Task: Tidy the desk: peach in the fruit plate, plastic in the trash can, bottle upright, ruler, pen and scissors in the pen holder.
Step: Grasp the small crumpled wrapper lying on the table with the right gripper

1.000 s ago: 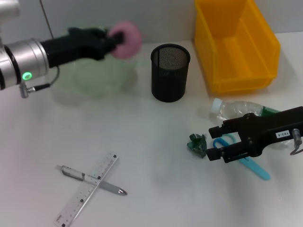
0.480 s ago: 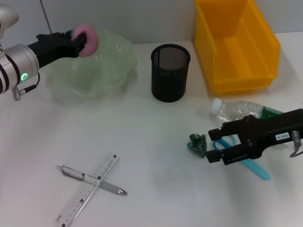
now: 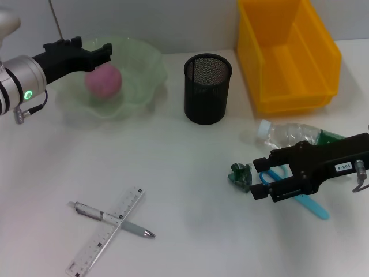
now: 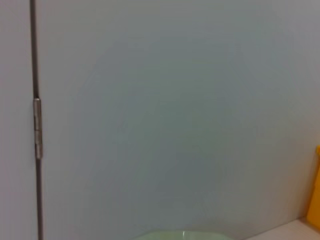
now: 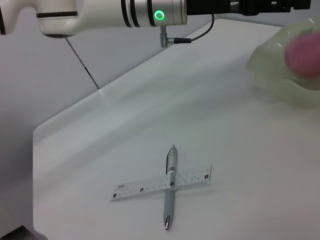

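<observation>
The pink peach (image 3: pixel 104 81) lies in the pale green fruit plate (image 3: pixel 144 69); the right wrist view shows it too (image 5: pixel 305 55). My left gripper (image 3: pixel 86 51) is open and empty just above the plate's back left rim. My right gripper (image 3: pixel 259 175) is open and low over the table, next to the crumpled green plastic (image 3: pixel 240 175), with the blue scissors (image 3: pixel 305 202) lying on the table below it. The clear bottle (image 3: pixel 288 133) lies on its side behind it. The ruler (image 3: pixel 106 231) and pen (image 3: pixel 112 220) lie crossed at the front left. The black mesh pen holder (image 3: pixel 207 89) stands mid-table.
A yellow bin (image 3: pixel 285 55) stands at the back right beside the pen holder. The right wrist view shows the ruler (image 5: pixel 165 182), the pen (image 5: pixel 170 192), the plate (image 5: pixel 280 70) and the left arm (image 5: pixel 125 12). The left wrist view shows the wall and the plate's rim (image 4: pixel 180 235).
My left gripper has carried the peach left over the plate, opened and let it go; the peach now lies in the plate. The right arm has barely moved.
</observation>
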`<action>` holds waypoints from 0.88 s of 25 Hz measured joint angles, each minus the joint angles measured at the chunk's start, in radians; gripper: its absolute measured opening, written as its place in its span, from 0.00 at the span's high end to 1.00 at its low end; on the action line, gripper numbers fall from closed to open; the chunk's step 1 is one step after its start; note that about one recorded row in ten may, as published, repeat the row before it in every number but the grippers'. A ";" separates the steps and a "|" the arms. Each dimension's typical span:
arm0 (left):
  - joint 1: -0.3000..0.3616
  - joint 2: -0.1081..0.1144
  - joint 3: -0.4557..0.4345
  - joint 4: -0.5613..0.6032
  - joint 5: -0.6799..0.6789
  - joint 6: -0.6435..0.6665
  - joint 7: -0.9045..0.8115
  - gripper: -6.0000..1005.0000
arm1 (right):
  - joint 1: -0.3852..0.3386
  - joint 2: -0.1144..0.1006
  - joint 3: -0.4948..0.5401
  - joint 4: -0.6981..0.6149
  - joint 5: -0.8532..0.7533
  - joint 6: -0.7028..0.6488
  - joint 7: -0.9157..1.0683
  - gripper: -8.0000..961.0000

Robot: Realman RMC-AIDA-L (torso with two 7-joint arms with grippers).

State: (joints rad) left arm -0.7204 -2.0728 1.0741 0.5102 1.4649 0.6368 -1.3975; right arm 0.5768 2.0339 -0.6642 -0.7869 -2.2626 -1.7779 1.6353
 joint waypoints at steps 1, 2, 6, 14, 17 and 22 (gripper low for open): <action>0.000 0.000 0.000 0.000 0.000 0.000 0.000 0.41 | 0.000 0.000 0.000 0.000 0.000 0.000 0.000 0.21; 0.001 0.001 -0.005 0.004 -0.001 0.016 -0.015 0.29 | 0.000 0.000 0.001 0.000 0.000 0.000 0.000 0.21; 0.032 0.020 -0.008 0.053 0.002 0.204 -0.125 0.18 | 0.000 -0.001 0.004 0.000 0.000 0.000 0.000 0.21; 0.110 0.099 0.003 0.150 0.050 0.733 -0.237 0.14 | 0.001 -0.013 0.010 -0.007 0.000 0.000 0.001 0.21; 0.115 0.105 0.001 0.151 0.117 0.819 -0.241 0.14 | 0.001 -0.015 0.011 -0.008 0.000 0.000 0.001 0.21; 0.117 0.090 0.003 0.150 0.250 0.873 -0.240 0.14 | 0.003 -0.021 0.005 -0.017 -0.002 -0.003 0.010 0.21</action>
State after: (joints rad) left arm -0.6038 -1.9830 1.0771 0.6606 1.7148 1.5099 -1.6375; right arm 0.5800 2.0131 -0.6588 -0.8039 -2.2643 -1.7806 1.6450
